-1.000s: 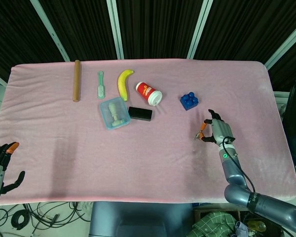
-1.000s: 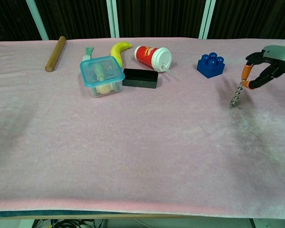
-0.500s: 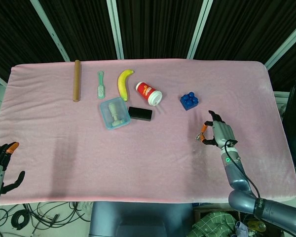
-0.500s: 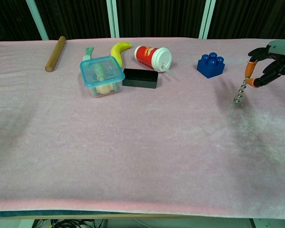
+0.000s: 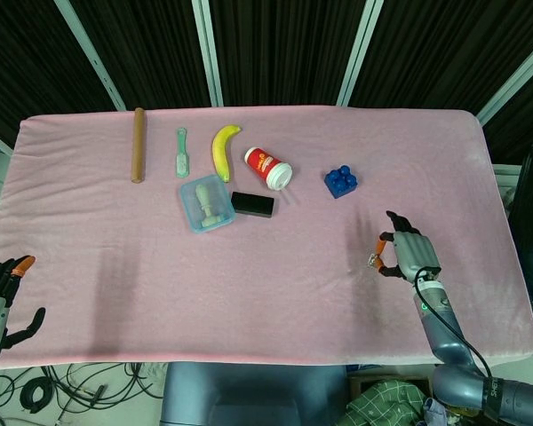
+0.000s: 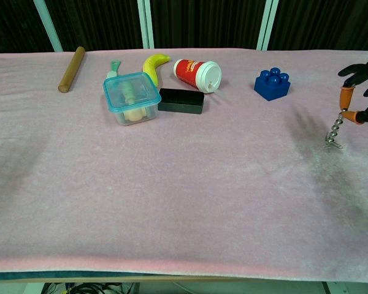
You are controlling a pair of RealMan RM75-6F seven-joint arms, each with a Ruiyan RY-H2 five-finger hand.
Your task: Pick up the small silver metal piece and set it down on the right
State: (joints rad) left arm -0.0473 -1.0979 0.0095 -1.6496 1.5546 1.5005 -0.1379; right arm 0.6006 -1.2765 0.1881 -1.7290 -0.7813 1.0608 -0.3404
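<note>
The right hand (image 6: 362, 92) pinches the small silver metal piece (image 6: 335, 133) by its top end between orange fingertips (image 6: 345, 95). The piece hangs below the hand, long axis near upright, its lower end at or just above the pink bench (image 6: 184, 202) on the right side. The left hand (image 5: 2, 297), fingers apart and holding nothing, sits well apart at the far-left edge.

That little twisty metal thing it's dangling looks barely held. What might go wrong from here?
The right hand pinches only the top of the small silver metal piece, which hangs loose from the orange fingertips, so it could slip or swing. Its lower end looks close to the pink cloth and might snag and tip over on release. The hand sits at the chest view's edge, so watching the placement may be hard.
</note>
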